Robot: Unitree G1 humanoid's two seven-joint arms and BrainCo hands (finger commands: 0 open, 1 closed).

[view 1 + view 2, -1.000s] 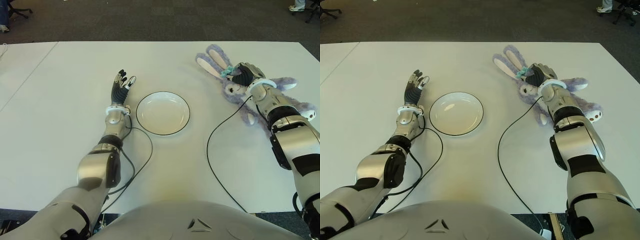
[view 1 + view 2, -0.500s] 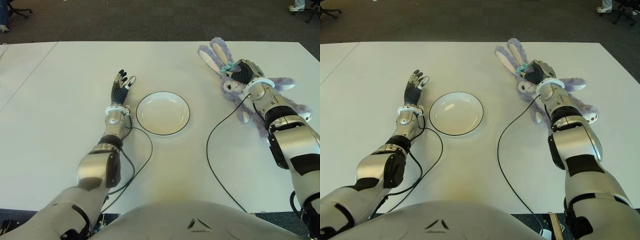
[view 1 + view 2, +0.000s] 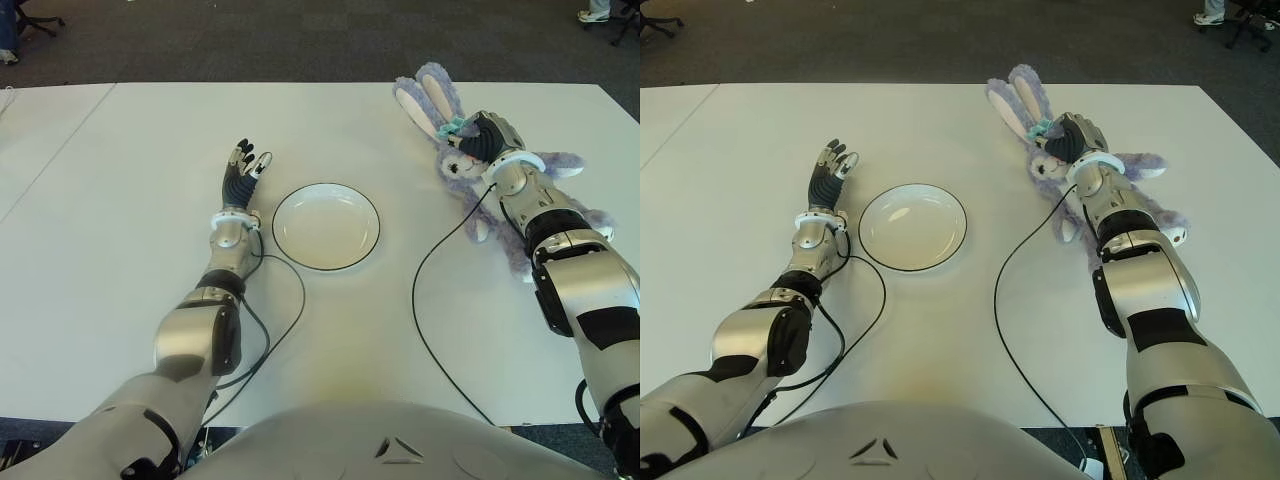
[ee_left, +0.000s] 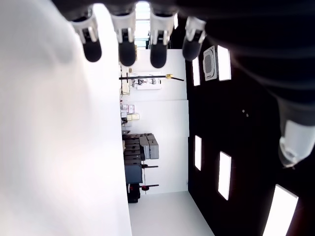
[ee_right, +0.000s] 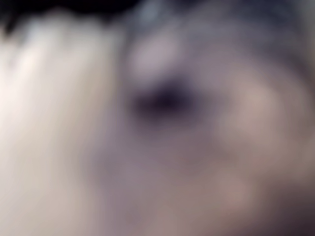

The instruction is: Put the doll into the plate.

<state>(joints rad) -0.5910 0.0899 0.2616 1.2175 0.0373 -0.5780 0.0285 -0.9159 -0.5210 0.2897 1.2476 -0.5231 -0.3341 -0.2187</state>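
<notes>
the doll (image 3: 450, 150), a purple rabbit, is gripped at its head by the curled fingers of the right hand (image 3: 480, 138), on the far right part of the white bench (image 3: 120, 260), well apart from the plate (image 3: 326, 226). the left hand (image 3: 240, 175) is seen just left of the plate, fingers straight and holding nothing.

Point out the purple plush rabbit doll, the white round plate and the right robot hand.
purple plush rabbit doll (image 3: 431, 98): left eye view, on an ear.
white round plate (image 3: 326, 226): left eye view, on its bare centre.
right robot hand (image 3: 484, 134): left eye view, on its back.
</notes>
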